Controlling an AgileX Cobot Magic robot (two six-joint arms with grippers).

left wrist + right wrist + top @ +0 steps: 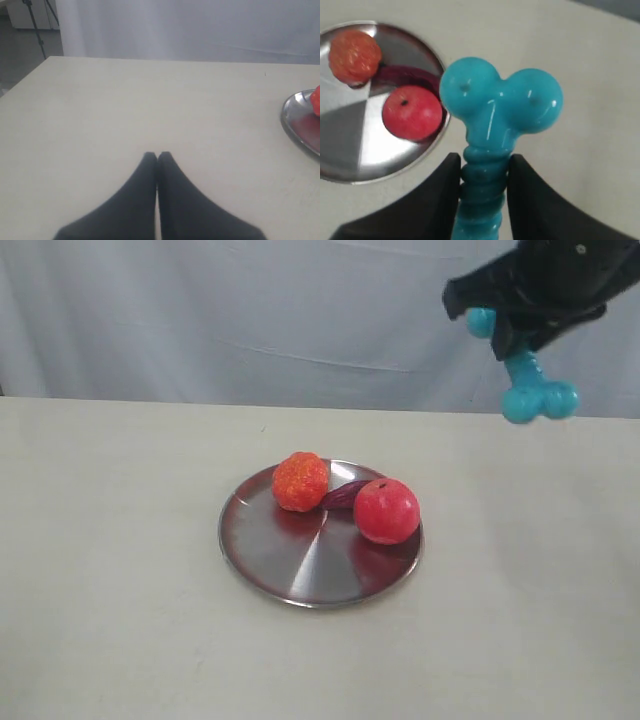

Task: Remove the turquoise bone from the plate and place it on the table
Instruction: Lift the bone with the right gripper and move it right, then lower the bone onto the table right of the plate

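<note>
The turquoise bone hangs high in the air at the upper right, well above the table and to the right of the plate. My right gripper is shut on its ribbed shaft. In the right wrist view the bone shows its knobbed end beyond the right gripper, whose fingers press both sides of the shaft. The plate lies below and to one side. My left gripper is shut with nothing in it, low over bare table.
On the silver plate sit an orange bumpy ball, a red ball and a dark purple toy between them. The plate's rim shows at the edge of the left wrist view. A white curtain hangs behind the table.
</note>
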